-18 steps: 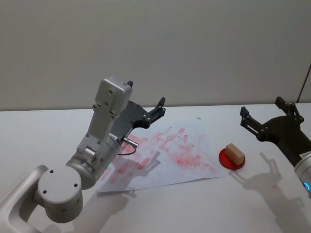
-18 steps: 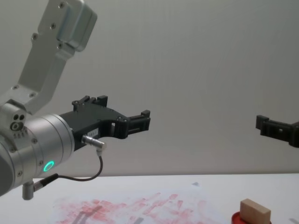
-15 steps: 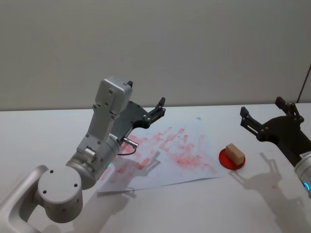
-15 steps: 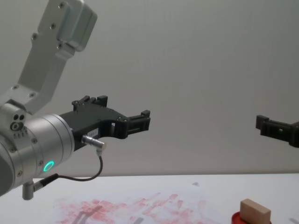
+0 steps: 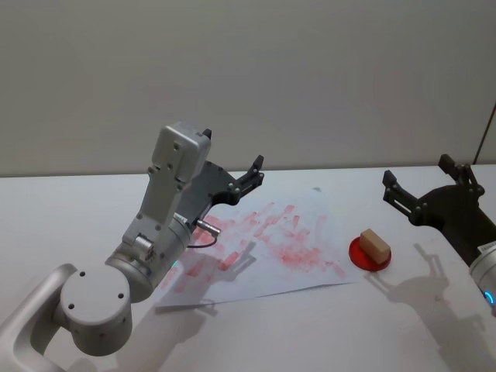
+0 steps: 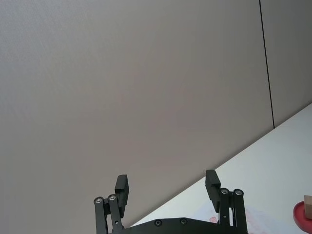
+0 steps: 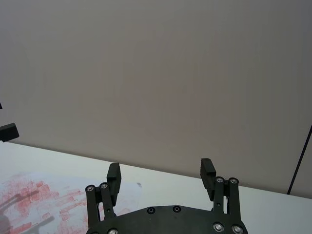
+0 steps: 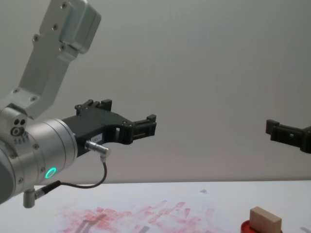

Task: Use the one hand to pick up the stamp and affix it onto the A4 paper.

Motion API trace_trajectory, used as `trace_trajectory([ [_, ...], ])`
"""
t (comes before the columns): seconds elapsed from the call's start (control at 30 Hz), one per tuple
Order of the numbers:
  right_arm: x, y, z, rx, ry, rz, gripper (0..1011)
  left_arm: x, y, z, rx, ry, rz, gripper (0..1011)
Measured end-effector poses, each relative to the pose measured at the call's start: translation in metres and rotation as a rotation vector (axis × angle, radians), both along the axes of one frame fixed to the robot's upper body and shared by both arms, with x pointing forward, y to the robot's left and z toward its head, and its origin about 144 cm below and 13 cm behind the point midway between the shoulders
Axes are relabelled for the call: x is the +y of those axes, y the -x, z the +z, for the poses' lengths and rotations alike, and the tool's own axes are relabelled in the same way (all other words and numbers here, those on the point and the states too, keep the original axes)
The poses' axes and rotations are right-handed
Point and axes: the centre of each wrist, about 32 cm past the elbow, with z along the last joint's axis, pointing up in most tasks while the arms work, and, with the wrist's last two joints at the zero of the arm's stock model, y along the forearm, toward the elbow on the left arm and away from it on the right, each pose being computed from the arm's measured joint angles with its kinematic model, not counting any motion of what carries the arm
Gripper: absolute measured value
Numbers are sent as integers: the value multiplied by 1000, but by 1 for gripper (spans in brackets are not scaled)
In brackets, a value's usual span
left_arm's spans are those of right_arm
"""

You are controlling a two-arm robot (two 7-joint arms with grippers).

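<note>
Right hand (image 5: 416, 170), the one that works here, hangs raised over the right part of the tabletop (image 5: 77, 209) with its fingers spread wide and nothing between them; its wrist view shows them aimed at the far wall rather than down. The stamp (image 5: 374, 246) sits on the round red ink pad (image 5: 356, 252), just beside the right edge of the A4 paper (image 5: 279, 248) and lower than the hand, apart from it. My judgement is that the pick-up has not yet begun: this is the approach. The next move calls for tipping the fingers downward, coming down over the stamp with one finger on each side, and closing on it. The left hand (image 5: 256, 172), also spread wide, is parked above the paper's left half. Counted: one stamp, one ink pad, one sheet, two hands.
</note>
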Motion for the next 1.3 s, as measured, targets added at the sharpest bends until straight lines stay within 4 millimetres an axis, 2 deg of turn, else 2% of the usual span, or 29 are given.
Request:
trace_trajectory([
  [0.33, -10, 2, 0, 13, 1, 2, 1001, 0, 0, 0, 0, 0, 0, 1001],
  [0.9, -55, 20, -7, 184, -10, 32, 1001, 0, 0, 0, 0, 0, 0, 1001],
  [1.03, -61, 18, -8, 226, -2, 61, 1001, 0, 0, 0, 0, 0, 0, 1001],
  [1.3, -64, 1, -9, 290, 27, 127, 1001, 0, 0, 0, 0, 0, 0, 1001],
])
